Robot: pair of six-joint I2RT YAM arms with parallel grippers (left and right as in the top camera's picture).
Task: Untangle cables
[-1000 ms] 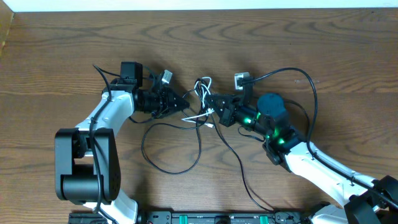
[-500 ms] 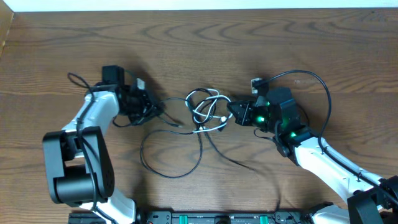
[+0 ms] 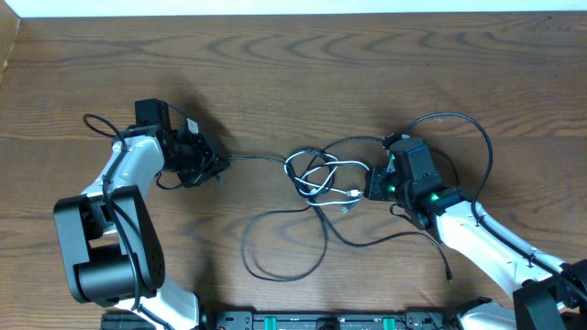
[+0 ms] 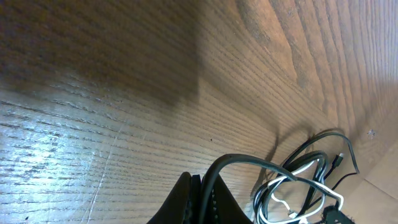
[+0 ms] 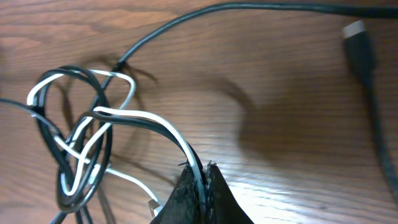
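Knotted thin white and black cables (image 3: pixel 321 176) lie mid-frame on the brown wooden table (image 3: pixel 275 73), between left gripper (image 3: pixel 215 170) and right gripper (image 3: pixel 370 186).

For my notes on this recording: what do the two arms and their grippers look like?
The left arm and right arm have white links and bulky black joints. The left gripper and right gripper are black, tapering to narrow fingers. Green lights glow on the right wrist; a thick black wire loops beside it.
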